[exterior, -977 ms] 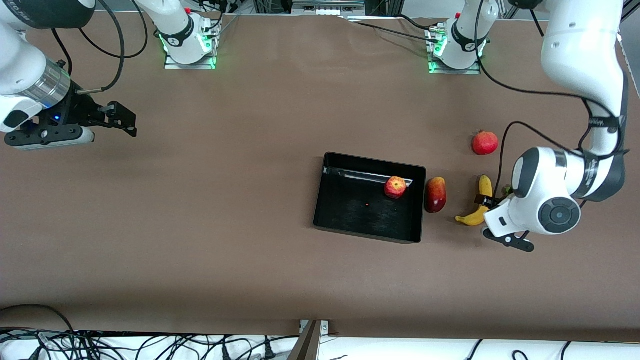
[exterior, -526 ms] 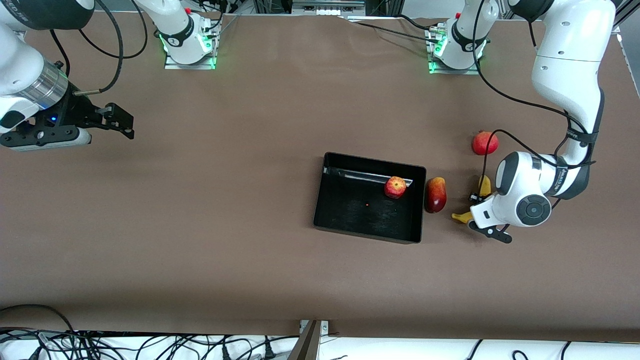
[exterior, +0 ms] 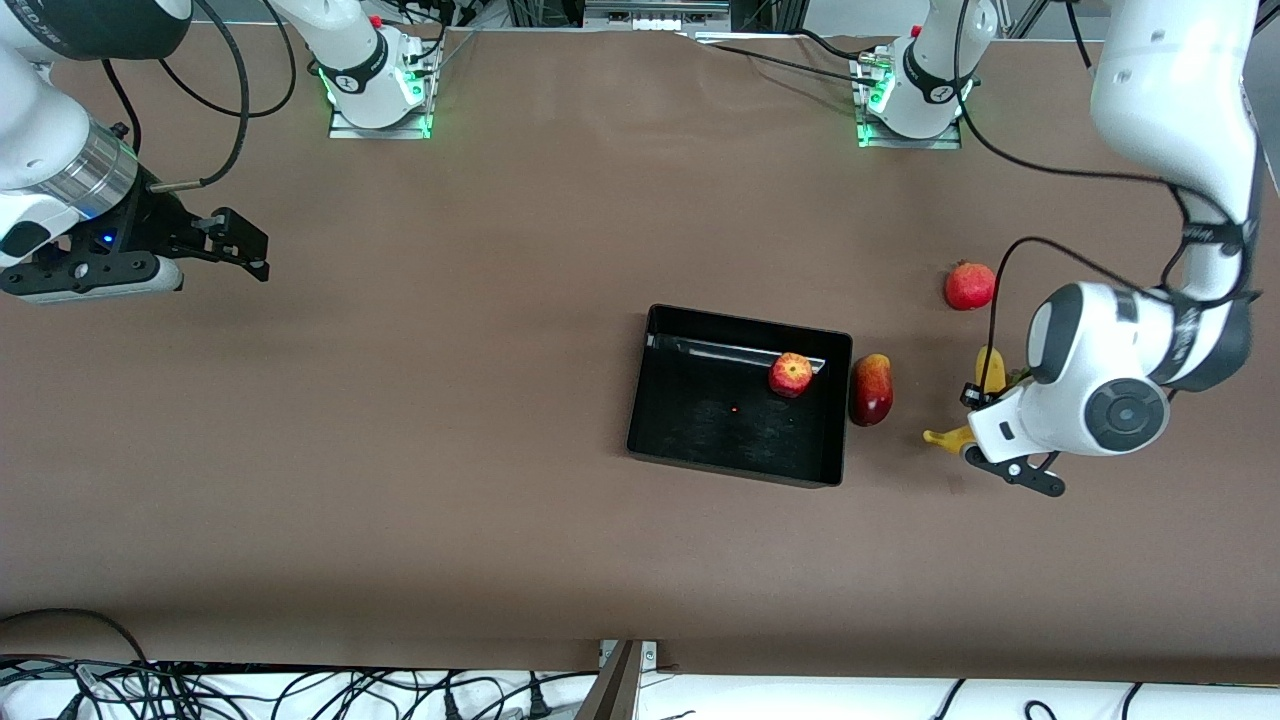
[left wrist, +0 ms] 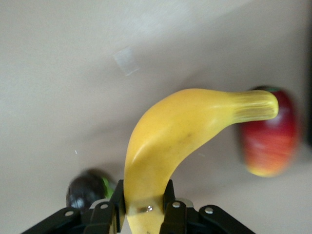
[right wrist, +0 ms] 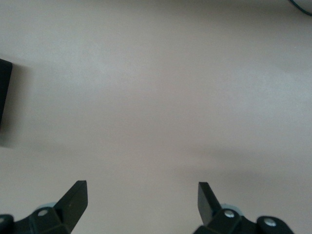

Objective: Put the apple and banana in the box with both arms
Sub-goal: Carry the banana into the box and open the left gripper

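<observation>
The banana (left wrist: pixel 170 131) is clamped around its middle by the left gripper (left wrist: pixel 144 207) toward the left arm's table end, so it may swing or slip; the apple (exterior: pixel 791 374) lies in the box (exterior: pixel 660 440); the right gripper (right wrist: pixel 141 200) waits spread, empty, at the other end.

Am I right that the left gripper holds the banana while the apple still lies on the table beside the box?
Not quite: the apple already lies inside the box, as the front view shows. The left gripper does hold the banana.
</observation>
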### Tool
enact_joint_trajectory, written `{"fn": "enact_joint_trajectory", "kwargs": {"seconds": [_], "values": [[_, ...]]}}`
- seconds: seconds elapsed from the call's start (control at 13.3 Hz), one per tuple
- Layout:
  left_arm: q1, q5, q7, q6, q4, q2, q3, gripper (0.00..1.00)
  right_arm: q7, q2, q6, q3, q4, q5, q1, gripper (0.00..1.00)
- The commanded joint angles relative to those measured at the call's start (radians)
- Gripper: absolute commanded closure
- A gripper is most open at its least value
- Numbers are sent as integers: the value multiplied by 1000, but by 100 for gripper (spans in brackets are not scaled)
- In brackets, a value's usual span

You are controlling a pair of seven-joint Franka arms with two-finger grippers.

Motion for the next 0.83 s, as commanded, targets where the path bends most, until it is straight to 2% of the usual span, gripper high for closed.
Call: {"fn": "enact_joint_trajectory", "kwargs": {"seconds": [0.0,0.23,0.38,0.75], "values": [[-55,-140,-119,-107,94,6,-22,100,2,3,-12,3,18,-10,-3,0],[-212,-176,-406,-95,98,17,-28,100,3,5,-12,3,18,-10,-5,0],[-320,-176,-581,-17,96,49,-27,100,3,5,-14,3,18,-10,-6,0],[-447,-173,-740,229,76,178,-27,100,3,5,-17,3,18,-10,-6,0]]}}
